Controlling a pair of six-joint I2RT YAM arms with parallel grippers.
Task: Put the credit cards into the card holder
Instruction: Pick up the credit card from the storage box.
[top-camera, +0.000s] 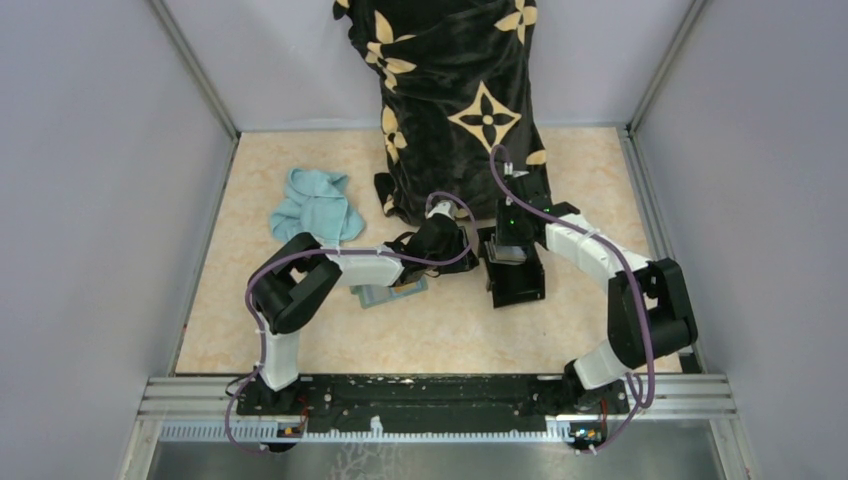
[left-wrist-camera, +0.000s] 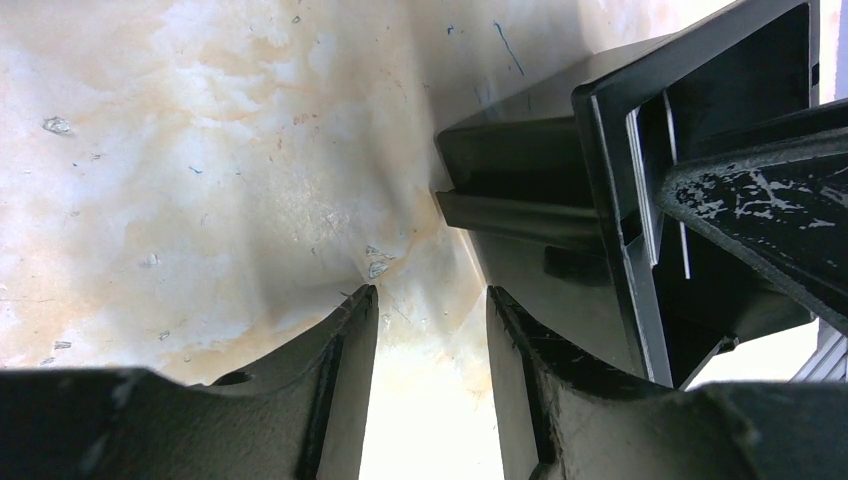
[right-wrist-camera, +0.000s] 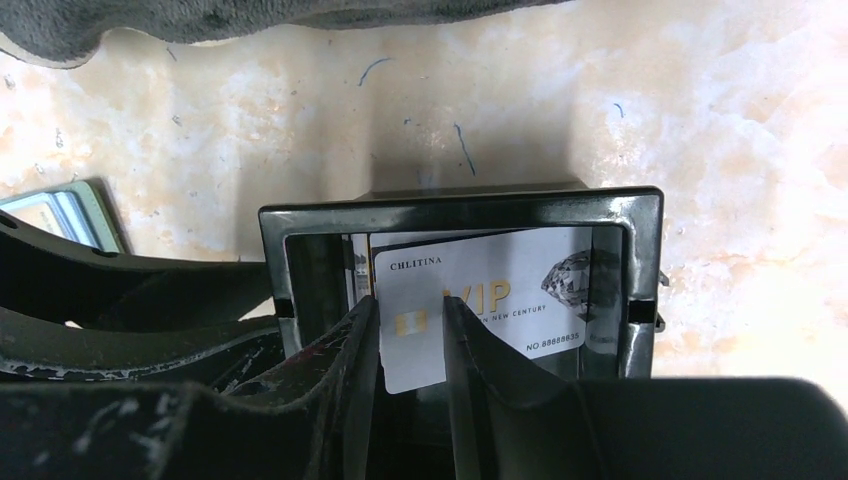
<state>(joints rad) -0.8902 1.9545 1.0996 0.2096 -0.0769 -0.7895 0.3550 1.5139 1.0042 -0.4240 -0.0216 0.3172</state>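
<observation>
One silvery credit card (right-wrist-camera: 520, 290) is shown inside the black box (right-wrist-camera: 460, 205), long axis left-right, just under the narrowly parted, empty right claw (right-wrist-camera: 408, 305); the card holder (top-camera: 392, 294) is seen left of centre.

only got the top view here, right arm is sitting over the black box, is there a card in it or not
Observer: Yes. The right wrist view shows a pale card printed VIP standing inside the black box.
Operator: has the right end effector got hold of it
Observer: It seems not. The right end effector has its fingers a little apart, and the card's face shows through the gap behind them.
Operator: and the left one
Observer: The left end effector is open and empty, with bare table between its fingers.
</observation>
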